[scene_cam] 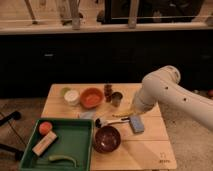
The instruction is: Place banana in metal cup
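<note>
The small yellow banana (123, 114) hangs well above the table, right of centre, with my gripper (131, 108) shut on its right end. My white arm (170, 92) reaches in from the right. The dull grey metal cup (116, 99) stands upright a short way up and left of the banana, apart from it.
An orange bowl (91, 97), a white cup (71, 96) and a small dark brown object (107, 90) stand near the metal cup. A dark bowl (107, 139), a brush (102, 121) and a blue sponge (136, 123) lie nearer. The green tray (75, 142) holds an orange ball, a block and a green pod.
</note>
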You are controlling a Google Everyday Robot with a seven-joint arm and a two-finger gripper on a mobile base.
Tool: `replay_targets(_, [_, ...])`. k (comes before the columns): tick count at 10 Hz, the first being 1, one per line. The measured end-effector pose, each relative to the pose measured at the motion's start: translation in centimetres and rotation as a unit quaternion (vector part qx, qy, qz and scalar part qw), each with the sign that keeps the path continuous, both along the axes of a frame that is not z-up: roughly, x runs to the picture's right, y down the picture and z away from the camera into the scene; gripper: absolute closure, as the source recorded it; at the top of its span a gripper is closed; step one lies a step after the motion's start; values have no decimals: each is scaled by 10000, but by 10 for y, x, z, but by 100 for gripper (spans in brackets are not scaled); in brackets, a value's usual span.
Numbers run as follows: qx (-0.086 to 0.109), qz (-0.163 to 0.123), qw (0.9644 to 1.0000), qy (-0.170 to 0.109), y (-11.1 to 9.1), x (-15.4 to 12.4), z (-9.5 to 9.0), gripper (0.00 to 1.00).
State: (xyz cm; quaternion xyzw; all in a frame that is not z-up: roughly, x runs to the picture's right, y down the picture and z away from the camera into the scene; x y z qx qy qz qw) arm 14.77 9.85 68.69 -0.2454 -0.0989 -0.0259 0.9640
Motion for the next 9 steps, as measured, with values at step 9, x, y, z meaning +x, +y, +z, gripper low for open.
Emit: replay_targets(9, [38,-8,10000,-18,-36,-27,24,98])
